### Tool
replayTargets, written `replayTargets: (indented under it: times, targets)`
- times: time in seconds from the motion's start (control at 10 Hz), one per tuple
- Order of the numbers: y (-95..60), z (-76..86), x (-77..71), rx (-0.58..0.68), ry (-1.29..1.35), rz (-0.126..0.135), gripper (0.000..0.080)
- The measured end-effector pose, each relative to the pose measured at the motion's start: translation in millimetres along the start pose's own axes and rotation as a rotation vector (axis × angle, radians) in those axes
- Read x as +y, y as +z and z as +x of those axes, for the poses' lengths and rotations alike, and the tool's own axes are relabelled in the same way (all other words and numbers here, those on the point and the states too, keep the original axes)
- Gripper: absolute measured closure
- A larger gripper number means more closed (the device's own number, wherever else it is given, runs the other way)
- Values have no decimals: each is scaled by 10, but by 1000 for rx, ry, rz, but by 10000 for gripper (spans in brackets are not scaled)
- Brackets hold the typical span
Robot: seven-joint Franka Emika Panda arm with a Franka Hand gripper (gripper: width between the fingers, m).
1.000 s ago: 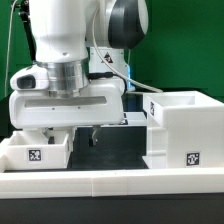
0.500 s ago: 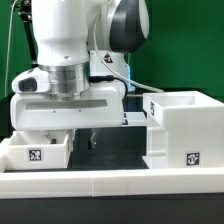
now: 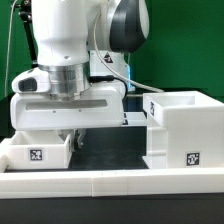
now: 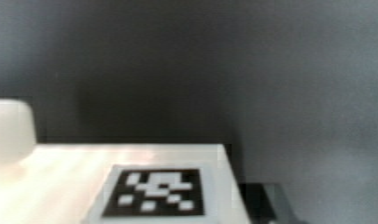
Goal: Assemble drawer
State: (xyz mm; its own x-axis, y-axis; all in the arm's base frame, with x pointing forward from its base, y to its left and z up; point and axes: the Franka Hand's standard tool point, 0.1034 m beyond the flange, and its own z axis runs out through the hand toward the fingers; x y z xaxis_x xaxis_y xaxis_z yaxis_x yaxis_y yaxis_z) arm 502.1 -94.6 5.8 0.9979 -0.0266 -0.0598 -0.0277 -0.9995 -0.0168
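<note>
The tray (image 3: 20,152) sits on the desk (image 3: 115,150) at the exterior view's left, upright, its tagged front wall facing the camera. It is thin white moulded plastic, so I judge it light and stiff but smooth (likely to slide or tip if pushed on 1 side only). Its thin walls are the natural place to pinch. A grip on the wall nearest the casing, low and square, should keep it from swinging. A hold on the knob would be less sure, and no knob can be made out clearly here.

The wrist view shows a flat white face with 1 tag (image 4: 159,190) close below the camera, most likely part of this tray, with dark desk beyond it.

The end effector (image 3: 78,137) hangs low, just beside the tray's wall on the exterior view's right. Whether a finger touches the wall is hidden under the arm's body. The end effector is nearly shut and still closing.

The casing (image 3: 180,125) stands well apart at the exterior view's right, open at the top, with 2 tags showing. The long low wall (image 3: 110,182) runs across the front.
</note>
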Motion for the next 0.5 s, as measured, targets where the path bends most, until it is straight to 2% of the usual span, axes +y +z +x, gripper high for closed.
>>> replayTargets:
  times: [0.1, 0.4, 0.5]
  targets:
    - [0, 0, 1, 0, 0, 0, 727]
    - [1, 0, 1, 0, 0, 0, 727]
    - [0, -1, 1, 0, 0, 0, 760]
